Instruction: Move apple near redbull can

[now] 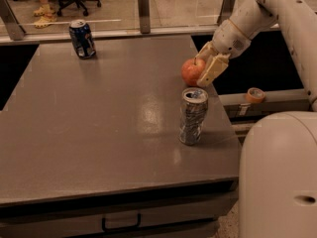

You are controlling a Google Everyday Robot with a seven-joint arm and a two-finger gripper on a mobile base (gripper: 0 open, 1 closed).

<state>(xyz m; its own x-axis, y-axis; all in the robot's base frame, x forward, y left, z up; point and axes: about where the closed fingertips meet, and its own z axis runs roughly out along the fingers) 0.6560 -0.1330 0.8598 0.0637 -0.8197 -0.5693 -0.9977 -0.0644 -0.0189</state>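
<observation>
Apple (190, 72) pinched in gripper (199, 72), just behind redbull can (192, 116) and not touching it; carry step looks nearly done, next move calls for lowering beside can and releasing without toppling it.

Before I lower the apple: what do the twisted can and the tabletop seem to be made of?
The redbull can looks like thin metal, likely aluminium: shiny top, dented, twisted silver wall. The table looks like smooth grey laminate or coated board, semi-gloss with soft glare. The gripper holds the apple just behind the can.
</observation>
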